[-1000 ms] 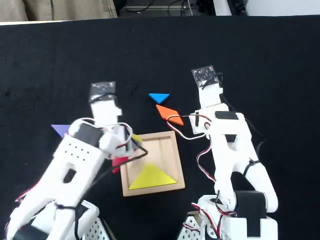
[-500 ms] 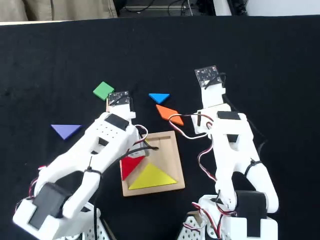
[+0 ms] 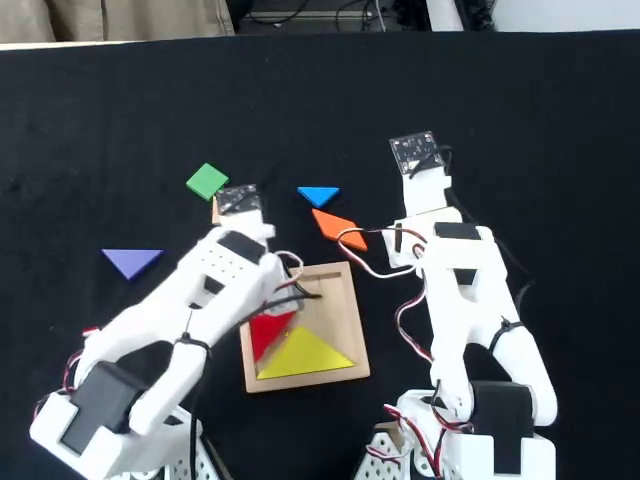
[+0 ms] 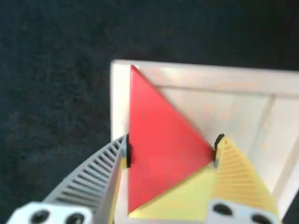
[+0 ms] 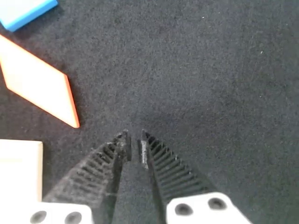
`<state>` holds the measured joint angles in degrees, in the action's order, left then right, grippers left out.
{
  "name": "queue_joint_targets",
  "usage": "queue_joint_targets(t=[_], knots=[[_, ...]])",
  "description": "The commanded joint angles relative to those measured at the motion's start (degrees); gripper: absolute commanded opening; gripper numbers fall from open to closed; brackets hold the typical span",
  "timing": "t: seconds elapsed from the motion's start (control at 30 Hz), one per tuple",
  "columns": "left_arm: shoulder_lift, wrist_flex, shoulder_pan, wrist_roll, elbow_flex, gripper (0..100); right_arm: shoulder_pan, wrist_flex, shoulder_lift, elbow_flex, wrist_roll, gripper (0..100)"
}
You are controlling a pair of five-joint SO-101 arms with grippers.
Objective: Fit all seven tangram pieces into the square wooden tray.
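High: left arm (image 3: 200, 300) is over the tray (image 3: 330, 295), right arm (image 3: 455, 290) is just beside it. Count: 1 tray, 2 arms, 7 pieces. Red triangle (image 3: 268, 330) and yellow triangle (image 3: 303, 352) are in the tray. Square (image 3: 207, 181), blue triangle (image 3: 318, 196), parallelogram (image 3: 338, 228), purple triangle (image 3: 132, 261) and a mostly hidden tan piece are loose on the cloth (image 3: 520, 120). So 2 in, 5 out. Left wrist: left gripper (image 4: 172, 149) has its fingers clamped across the red triangle, one on each edge. The piece lies along a tray wall and touches the yellow triangle. Risk, my read: the outer finger sits right at that wall, so the red triangle may be propped on the rim or on the yellow triangle's edge rather than flat. Opening there could leave it tilted. Lifting before fully letting go could drag it out. A tilted piece would block the ones left. Right wrist: right gripper (image 5: 133, 147) has its fingers nearly together, just a slit, holding nothing, over bare cloth near the parallelogram and a tray corner. Risk: the arms are close, so a reach for the parallelogram now could clip the left arm or nudge the tray.
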<state>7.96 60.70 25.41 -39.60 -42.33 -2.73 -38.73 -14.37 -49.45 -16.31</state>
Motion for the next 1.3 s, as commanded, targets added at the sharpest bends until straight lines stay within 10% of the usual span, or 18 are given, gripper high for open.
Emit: queue_joint_targets(t=[0.0,0.73,1.27], knots=[[0.26,-0.26,4.09,-0.7,2.24,27,-0.53,0.97,-1.98,0.75,-0.62,5.1],[0.88,7.82,-1.54,2.55,15.69,34,-0.62,3.34,-1.98,0.13,-0.62,5.1],[-14.24,-3.52,5.93,2.55,18.51,34,-4.75,4.22,-2.15,1.01,-0.09,5.1]])
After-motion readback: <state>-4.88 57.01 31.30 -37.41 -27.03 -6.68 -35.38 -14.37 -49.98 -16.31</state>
